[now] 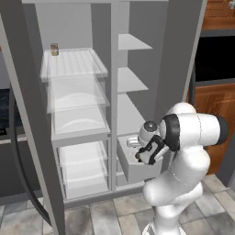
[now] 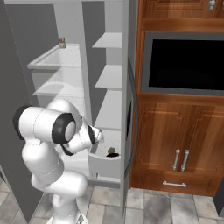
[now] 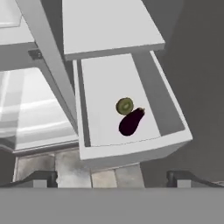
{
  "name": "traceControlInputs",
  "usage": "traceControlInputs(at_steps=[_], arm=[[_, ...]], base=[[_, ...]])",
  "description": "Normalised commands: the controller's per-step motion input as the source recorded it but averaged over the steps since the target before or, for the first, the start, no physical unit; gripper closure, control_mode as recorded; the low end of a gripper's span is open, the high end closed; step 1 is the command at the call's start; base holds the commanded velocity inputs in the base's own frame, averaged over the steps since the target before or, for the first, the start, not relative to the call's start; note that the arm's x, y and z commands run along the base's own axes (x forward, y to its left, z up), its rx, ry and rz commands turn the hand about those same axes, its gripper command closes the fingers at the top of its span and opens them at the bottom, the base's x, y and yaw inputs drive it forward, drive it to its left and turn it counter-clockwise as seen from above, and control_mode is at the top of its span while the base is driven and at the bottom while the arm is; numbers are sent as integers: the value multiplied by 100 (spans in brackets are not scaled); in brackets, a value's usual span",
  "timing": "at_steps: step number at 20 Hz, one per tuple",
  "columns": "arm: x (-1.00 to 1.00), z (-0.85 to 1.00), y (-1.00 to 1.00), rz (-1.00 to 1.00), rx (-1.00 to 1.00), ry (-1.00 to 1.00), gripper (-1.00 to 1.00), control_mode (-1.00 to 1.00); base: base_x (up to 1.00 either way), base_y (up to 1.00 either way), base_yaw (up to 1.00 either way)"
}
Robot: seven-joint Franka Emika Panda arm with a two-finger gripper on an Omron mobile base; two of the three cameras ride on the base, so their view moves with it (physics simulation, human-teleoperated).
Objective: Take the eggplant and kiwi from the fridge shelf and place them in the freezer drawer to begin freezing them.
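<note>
Pincer (image 3: 112, 186) spread wide and empty above the pulled-out freezer drawer (image 3: 131, 151), in which the eggplant (image 3: 130, 123) and kiwi (image 3: 124, 106) lie touching near the front wall (both items appear delivered; the fridge shelf (image 1: 75, 64) carries a small jar (image 1: 54, 49) at its far left corner). Probable risk: on withdrawal the arm could clip the grey shelf (image 3: 109, 28) overhanging the drawer's far end. Open room lies above the drawer's near half and toward the floor (image 3: 65, 168).
</note>
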Motion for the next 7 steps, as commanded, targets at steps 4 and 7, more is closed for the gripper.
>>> traceControlInputs(at_steps=[4, 7], arm=[[-99, 100, 59, 0, -18, -55, -100, -100], [-81, 100, 55, 0, -19, -56, -100, -100]], base=[[0, 0, 0], [0, 0, 0]])
